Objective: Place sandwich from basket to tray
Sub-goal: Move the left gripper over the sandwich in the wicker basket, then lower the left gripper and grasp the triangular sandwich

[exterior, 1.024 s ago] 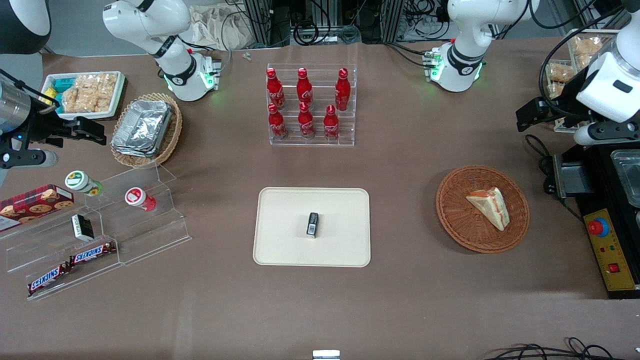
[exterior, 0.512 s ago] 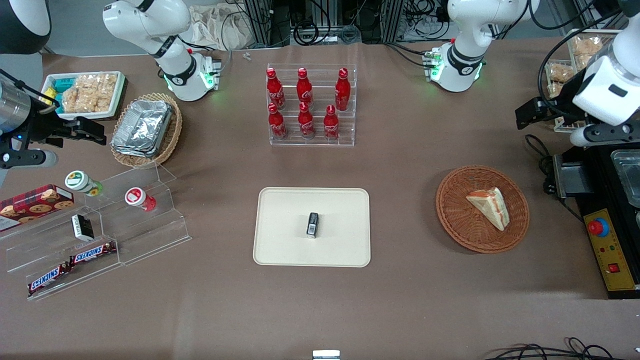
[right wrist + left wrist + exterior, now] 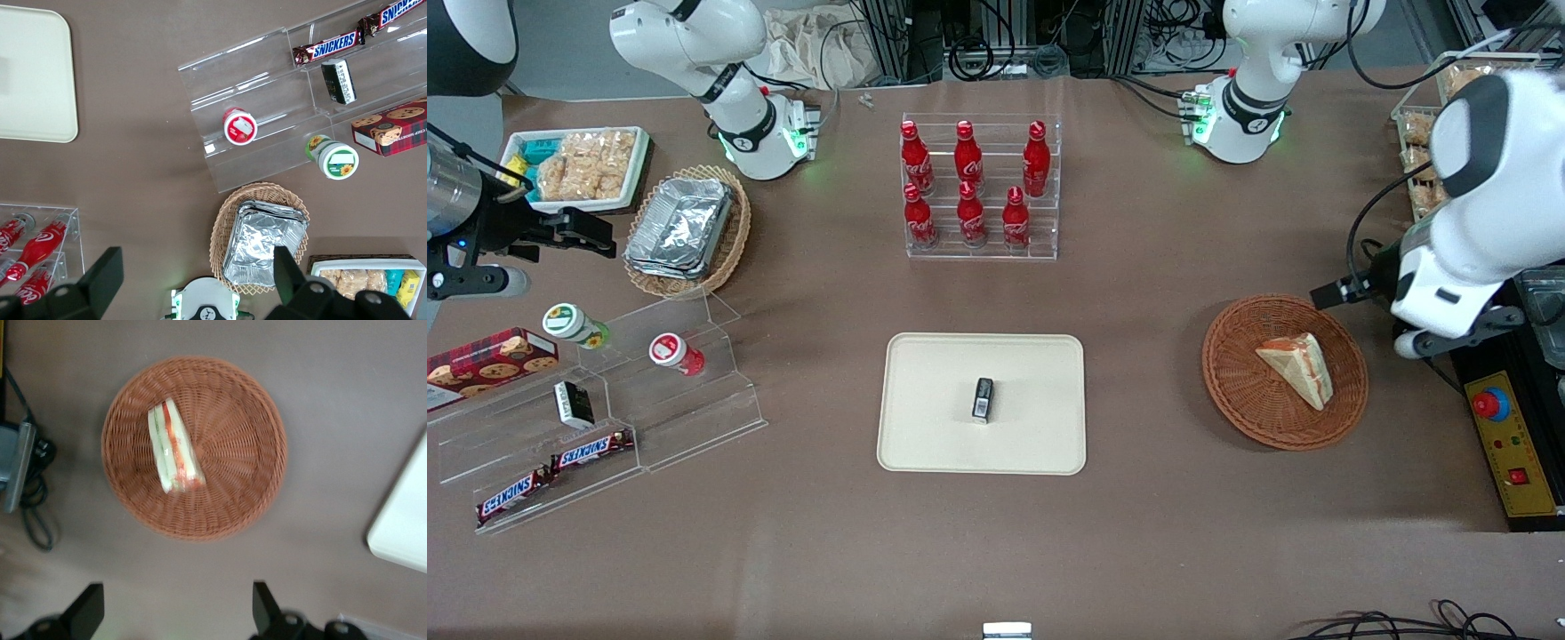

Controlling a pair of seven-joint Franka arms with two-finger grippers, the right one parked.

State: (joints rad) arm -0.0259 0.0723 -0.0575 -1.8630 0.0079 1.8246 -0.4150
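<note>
The sandwich [image 3: 1296, 366], a pale bread wedge with red and green filling, lies in the round reddish-brown basket [image 3: 1240, 378]. The cream tray [image 3: 925, 436] lies mid-table, toward the parked arm from the basket. My left gripper [image 3: 1334, 292] hangs above the table at the basket's rim, on the side farther from the front camera. It is open and empty. In the left wrist view the gripper [image 3: 177, 613] has its fingers [image 3: 87, 617] spread wide, apart from the basket [image 3: 247, 453] and the sandwich [image 3: 175, 447]. A corner of the tray [image 3: 403, 520] shows there.
A small black item [image 3: 983, 398] stands on the tray. A black control box with a red button [image 3: 1492, 404] and cables [image 3: 1392, 276] lie beside the basket at the working arm's end. A clear rack of red bottles [image 3: 978, 187] stands farther from the camera than the tray.
The left arm has swung nearer to the front camera and toward the basket; its gripper now hangs at the basket's rim. The sandwich, basket and tray have not moved.
</note>
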